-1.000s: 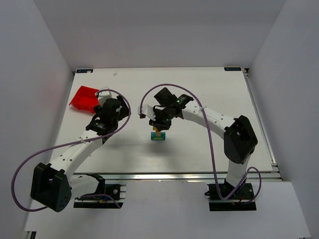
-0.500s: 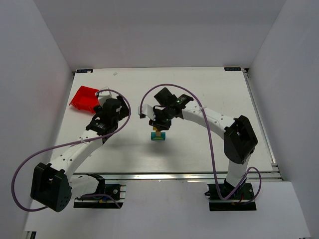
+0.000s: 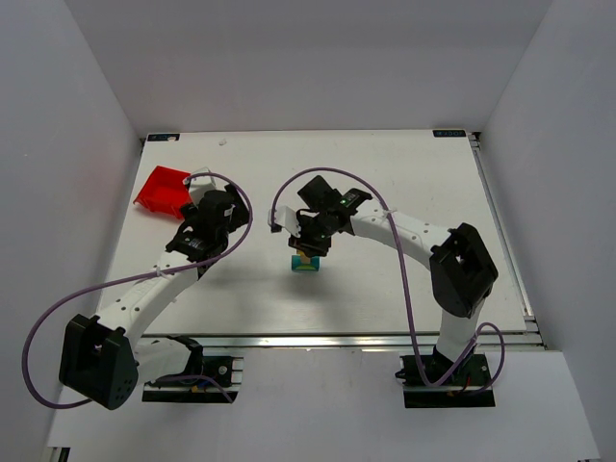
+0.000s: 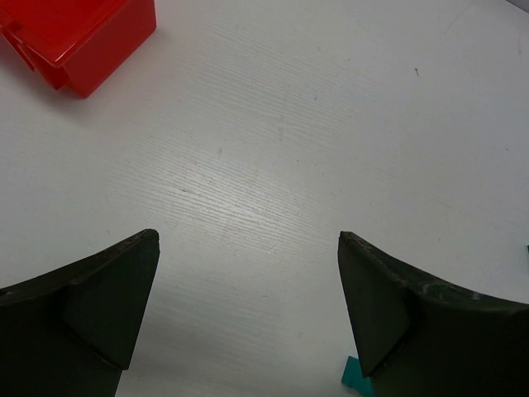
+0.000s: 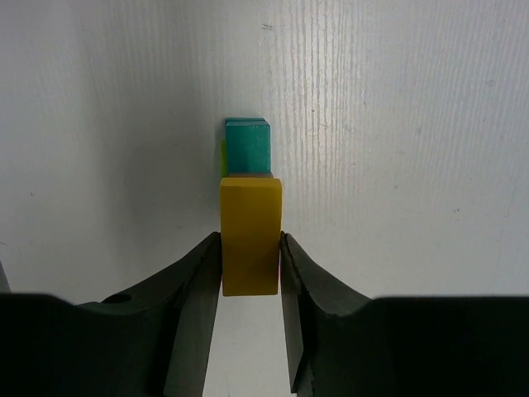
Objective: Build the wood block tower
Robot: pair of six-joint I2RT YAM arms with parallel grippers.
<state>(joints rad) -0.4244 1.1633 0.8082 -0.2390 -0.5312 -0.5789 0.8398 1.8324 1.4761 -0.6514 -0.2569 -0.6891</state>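
The wood block tower (image 3: pixel 306 263) stands near the table's middle, with a teal base and a yellow and tan piece above it. My right gripper (image 3: pixel 310 244) hovers right over it. In the right wrist view the right gripper (image 5: pixel 250 256) is opening around a yellow block (image 5: pixel 250 236), just above the tower's teal block (image 5: pixel 248 146). My left gripper (image 3: pixel 212 224) is to the left of the tower. In the left wrist view it (image 4: pixel 248 310) is open and empty over bare table.
A red plastic bin (image 3: pixel 162 190) sits at the back left and shows in the left wrist view (image 4: pixel 78 37). A teal corner (image 4: pixel 357 376) peeks out by the left gripper's right finger. White walls enclose the table.
My right gripper with the yellow block has shifted slightly toward the tower. The left arm has not moved.
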